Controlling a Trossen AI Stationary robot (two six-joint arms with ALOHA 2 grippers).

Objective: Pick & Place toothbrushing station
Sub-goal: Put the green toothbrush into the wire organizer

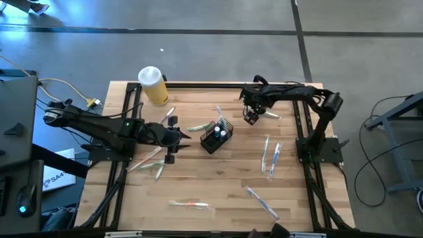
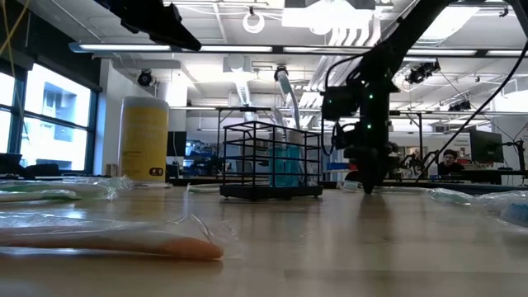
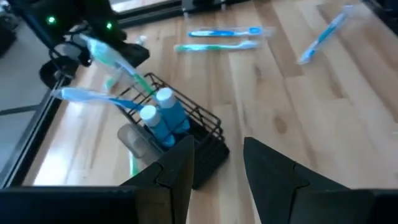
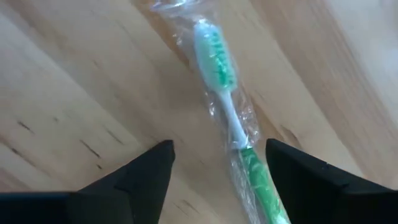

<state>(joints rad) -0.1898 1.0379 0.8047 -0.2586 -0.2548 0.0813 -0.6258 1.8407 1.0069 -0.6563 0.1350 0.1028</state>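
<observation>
My right claw (image 1: pixel 251 119) hangs low over the wooden worktop (image 1: pixel 218 185), fingers spread wide either side of a wrapped green toothbrush (image 4: pixel 227 112), not touching it. My left claw (image 1: pixel 180 137) stretches flat above the boards toward the toothbrushing station (image 1: pixel 216 137), half open and empty. The station stands mid-worktop between both claws, holding blue tubes and toothbrushes. A yellow jar (image 1: pixel 153 86) stands at the far edge. Beyond lies an office under ceiling lights.
</observation>
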